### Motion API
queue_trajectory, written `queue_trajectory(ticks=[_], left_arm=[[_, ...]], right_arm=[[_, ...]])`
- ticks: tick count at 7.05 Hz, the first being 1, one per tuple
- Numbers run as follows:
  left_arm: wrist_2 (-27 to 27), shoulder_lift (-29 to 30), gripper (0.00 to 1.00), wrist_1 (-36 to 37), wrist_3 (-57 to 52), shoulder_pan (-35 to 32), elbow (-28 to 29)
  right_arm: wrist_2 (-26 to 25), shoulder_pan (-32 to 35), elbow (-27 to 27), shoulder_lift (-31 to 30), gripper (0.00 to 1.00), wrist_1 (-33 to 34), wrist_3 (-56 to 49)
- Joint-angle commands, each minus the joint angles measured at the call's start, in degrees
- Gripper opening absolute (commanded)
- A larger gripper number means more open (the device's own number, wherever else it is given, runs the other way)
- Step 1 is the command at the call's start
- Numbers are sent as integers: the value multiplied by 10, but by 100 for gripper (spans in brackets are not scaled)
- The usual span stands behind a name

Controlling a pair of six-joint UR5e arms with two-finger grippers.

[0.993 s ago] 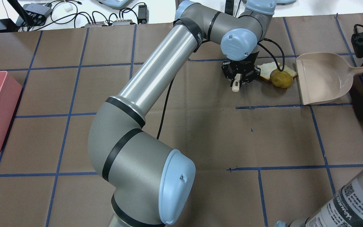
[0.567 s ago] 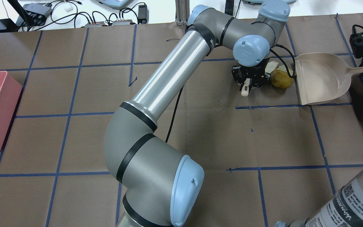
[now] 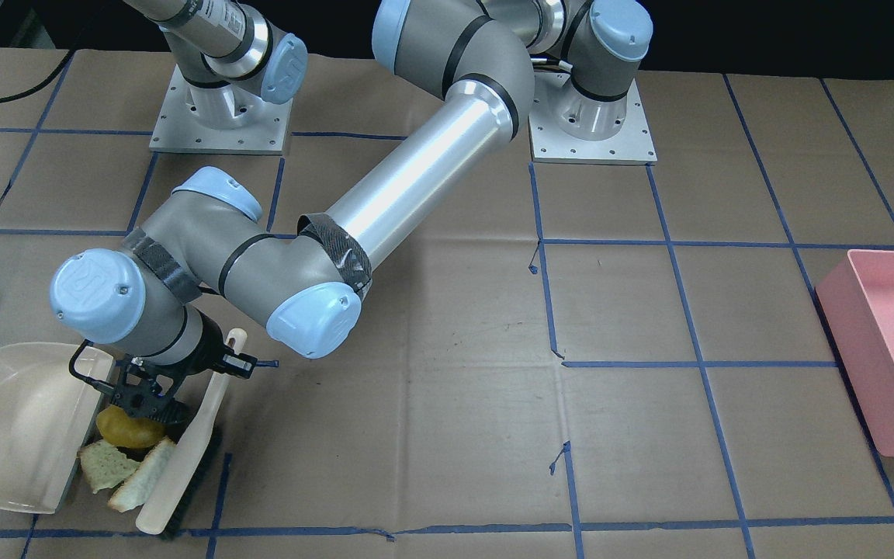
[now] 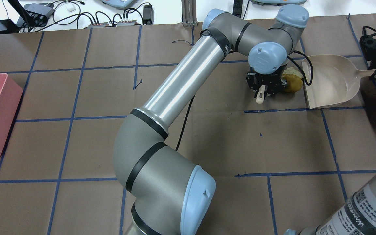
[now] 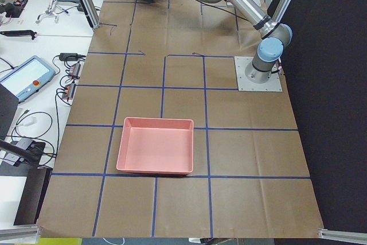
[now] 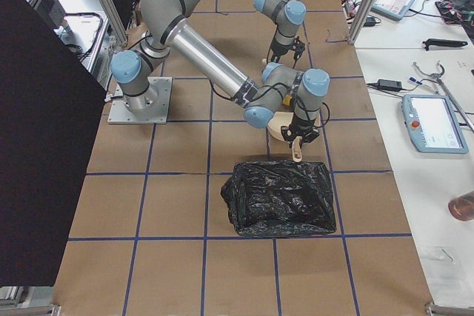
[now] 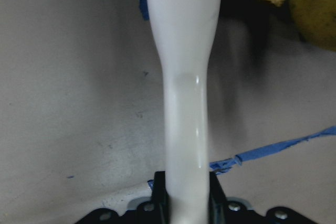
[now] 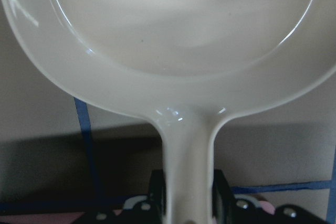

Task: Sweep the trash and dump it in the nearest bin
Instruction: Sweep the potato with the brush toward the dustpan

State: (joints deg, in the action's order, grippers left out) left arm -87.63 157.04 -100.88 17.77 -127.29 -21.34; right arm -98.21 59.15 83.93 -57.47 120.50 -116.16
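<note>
the left gripper (image 7: 186, 209) is closed on the handle of the brush (image 3: 183, 454), whose long axis runs across the sweep direction, handle end toward the robot and bristle end toward the worktop (image 3: 447, 435) edge on the far side from it. the trash lies directly on the robot's-right side of the brush: the white slice (image 3: 142, 475) leans against the brush face, the greenish slice (image 3: 104, 464) sits just beyond it, and the potato-like lump (image 3: 129, 427) rests beside both, under the left gripper. past the trash, the dustpan (image 3: 5, 419) has its open lip facing the brush, with the lump and the greenish slice at or just beside that lip; none of the three is inside the pan yet. the right gripper (image 8: 186, 199) is closed on the dustpan handle. judgement: the coming stroke is a short push straight toward the robot's right, square to the brush axis. the black-lined bin (image 6: 280, 197) stands just beyond the dustpan and is the nearer one; the pink bin (image 3: 889, 341) is well apart at the opposite end.
</note>
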Motion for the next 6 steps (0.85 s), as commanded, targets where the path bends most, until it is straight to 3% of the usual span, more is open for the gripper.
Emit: queue_trajectory(ticks=[1,3,6], left_arm=[[16,8,1,10,9,-10,1],[21,20,1,29,19,-17,17],[26,119,1,16,28,-30,186]], right_arm=[[-1,0,0,0,2,0,1],[-8,0,-1,-1,3,0,3],[-8,1,-2,-1,3,-1,2]])
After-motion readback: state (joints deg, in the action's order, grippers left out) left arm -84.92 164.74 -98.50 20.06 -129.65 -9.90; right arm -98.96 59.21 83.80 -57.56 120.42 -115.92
